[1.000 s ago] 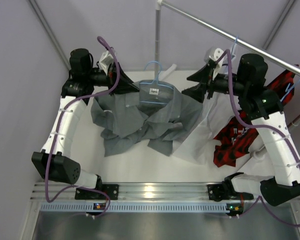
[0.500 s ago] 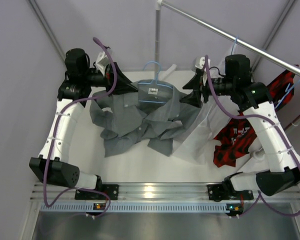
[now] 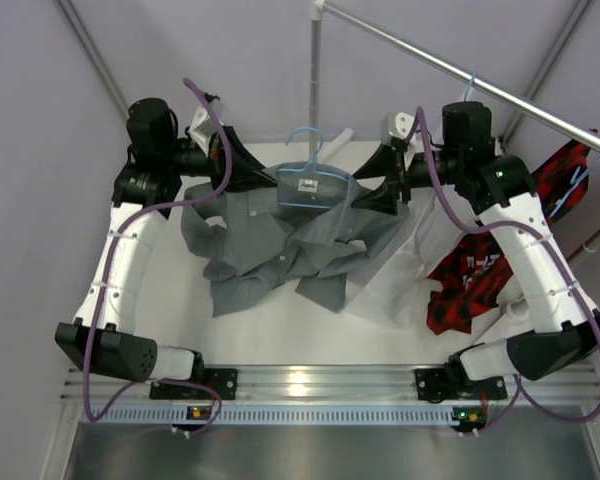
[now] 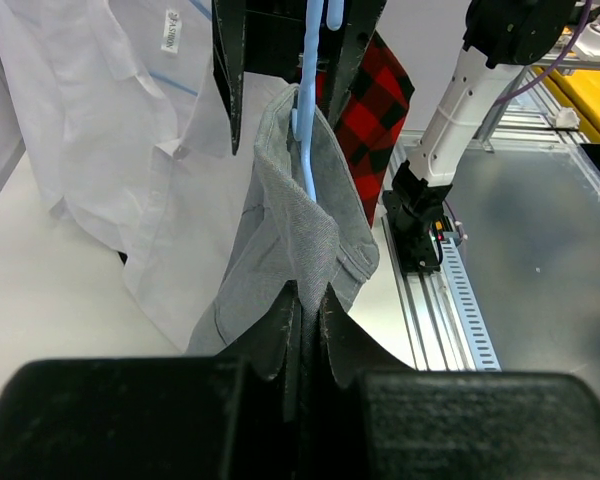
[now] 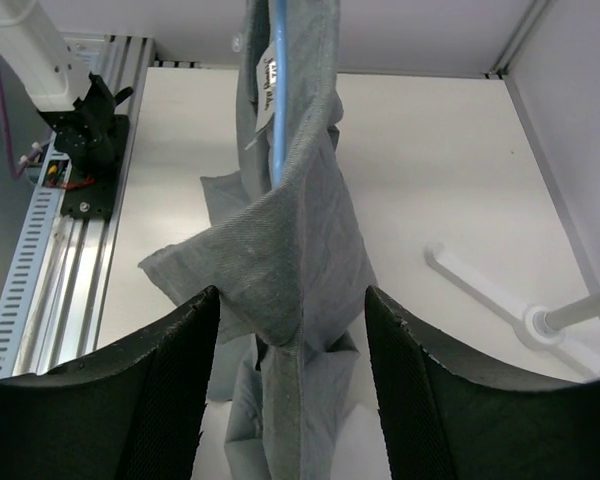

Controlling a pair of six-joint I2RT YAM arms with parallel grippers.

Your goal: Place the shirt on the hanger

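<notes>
Left wrist view shows the left gripper (image 4: 305, 300) pressed together on a fold of the shirt (image 4: 295, 225), which drapes over the hanger (image 4: 307, 120) above the far middle of the table (image 3: 280, 320). The right gripper (image 5: 292, 300) is spread, straddling the opposite shoulder without clamping it. With one side pinched, a tug could slide the loose shoulder off or tilt the hanger.

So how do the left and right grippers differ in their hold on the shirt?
Left gripper is shut, pinching the shirt; right gripper is open, fabric unclamped between its fingers. Left is at the hanger's left end, right at its right end. Both point inward at the hanger.
</notes>
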